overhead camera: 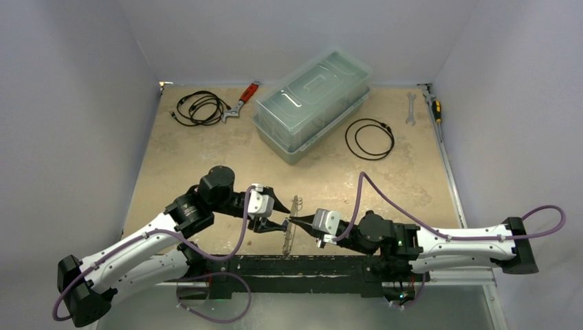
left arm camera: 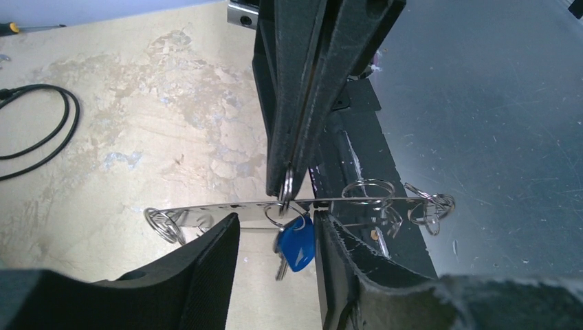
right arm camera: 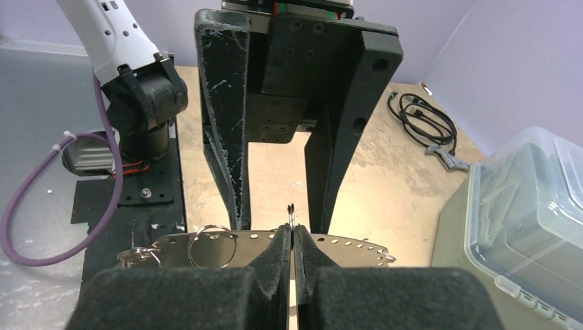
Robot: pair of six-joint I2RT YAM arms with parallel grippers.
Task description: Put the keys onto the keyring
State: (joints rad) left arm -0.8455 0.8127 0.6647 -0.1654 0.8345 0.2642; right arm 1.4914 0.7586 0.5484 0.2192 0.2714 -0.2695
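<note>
Left wrist view: left hand (left arm camera: 275,221) is spread, its fingers (left arm camera: 206,268) set either side of the blue-headed key (left arm camera: 297,244). The key hangs under the keyring (left arm camera: 240,205) at lower centre of frame, close against the right-side finger; contact cannot be told. Right hand (left arm camera: 286,177) is pressed together, pinching a small ring (left arm camera: 287,194) at the keyring's edge. The keyring is seen edge-on as a perforated band, carried between both hands above the surface (left arm camera: 137,124). More small rings are hung along it.
</note>
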